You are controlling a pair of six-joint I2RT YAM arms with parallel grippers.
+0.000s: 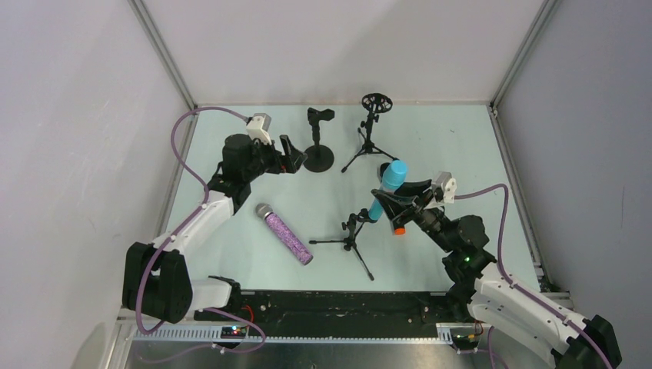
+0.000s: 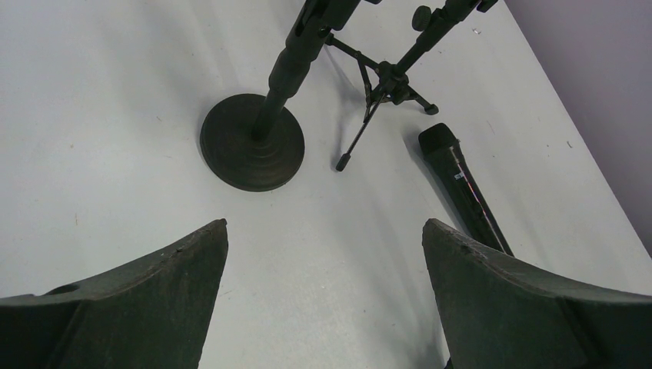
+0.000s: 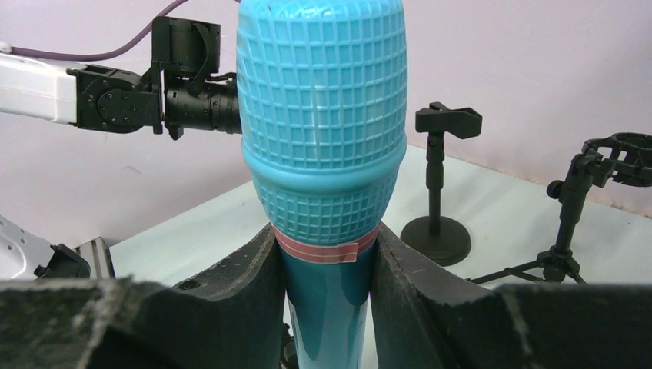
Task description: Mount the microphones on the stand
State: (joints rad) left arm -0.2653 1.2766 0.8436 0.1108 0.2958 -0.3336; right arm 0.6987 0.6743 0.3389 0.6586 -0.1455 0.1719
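Turquoise microphone (image 3: 323, 138) is pinched just below its head by the right gripper (image 3: 324, 265), tail angled down at the low tripod stand (image 1: 352, 231) mid-tabletop, apparently to seat it. Left gripper (image 2: 324, 231) hangs spread wide near the round-base stand (image 2: 252, 142), toward the far-left corner. Purple microphone (image 1: 286, 234) and black microphone (image 2: 465, 192) lie flat; the black one's small label is unreadable

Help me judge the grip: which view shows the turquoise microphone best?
Right wrist: the turquoise microphone fills the frame, clamped in the right end effector just below its head. Top external shows it small and tilted. Left wrist does not show it.
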